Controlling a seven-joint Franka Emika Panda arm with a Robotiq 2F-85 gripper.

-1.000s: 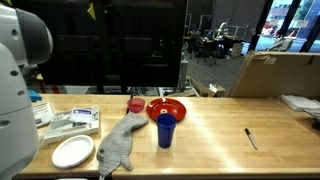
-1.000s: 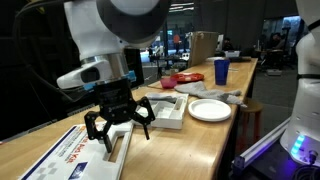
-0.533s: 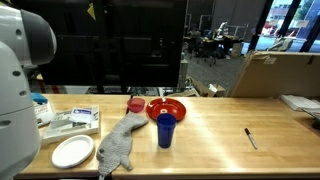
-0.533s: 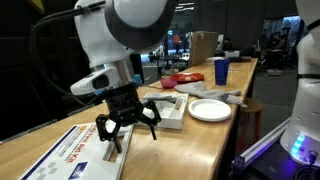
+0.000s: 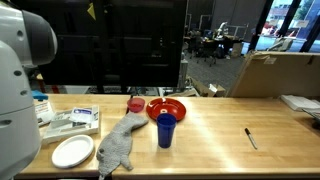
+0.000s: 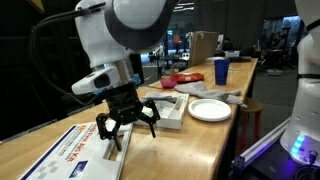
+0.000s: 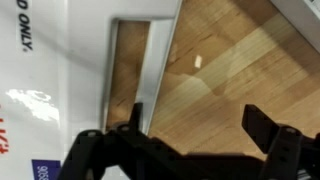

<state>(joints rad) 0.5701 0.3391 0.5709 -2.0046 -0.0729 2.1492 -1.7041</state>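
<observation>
My gripper [image 6: 127, 125] hangs open just above the wooden table [image 6: 190, 140], at the edge of a flat white printed box [image 6: 70, 155]. Nothing is between its black fingers [image 6: 150, 120]. In the wrist view the gripper [image 7: 185, 140] comes in from the bottom, over bare wood beside the white box [image 7: 50, 70] and its thin white frame [image 7: 150, 75]. A white tray of packets [image 6: 168, 108] lies just beyond the gripper. Only the arm's white body [image 5: 15, 90] shows in an exterior view, at the left.
On the table are a white plate [image 5: 72, 151], a grey cloth [image 5: 118, 145], a blue cup [image 5: 165, 130], a red plate [image 5: 166, 108], a small red cup [image 5: 135, 104] and a black marker [image 5: 251, 138]. A cardboard box [image 5: 275, 72] stands at the back.
A second ago the gripper stood a little further from the plate; it shifted slightly along the table toward the tray. Its jaws stayed open.
</observation>
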